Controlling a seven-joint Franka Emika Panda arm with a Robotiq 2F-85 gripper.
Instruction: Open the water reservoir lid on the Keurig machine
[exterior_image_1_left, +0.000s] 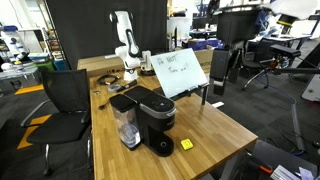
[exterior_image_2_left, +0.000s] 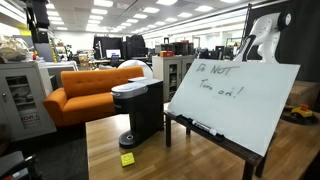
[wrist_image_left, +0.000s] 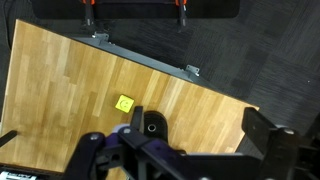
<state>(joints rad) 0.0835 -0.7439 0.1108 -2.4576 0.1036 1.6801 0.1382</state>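
Wrist view: my gripper hangs wide open and empty, high up and off to the side of the Keurig, jaws ready to catch its shut lid.

You've got a long wooden table here, its planks pale and bright in the wrist view. Standing on it is a whiteboard, tilted back on a dark frame, and its handwriting seems to read "Do NOT turn on!". A small yellow sticky note lies flat on the wood, near the table's edge in an exterior view. Off the table, a black office chair sits just beside it, and an orange couch stands well behind.
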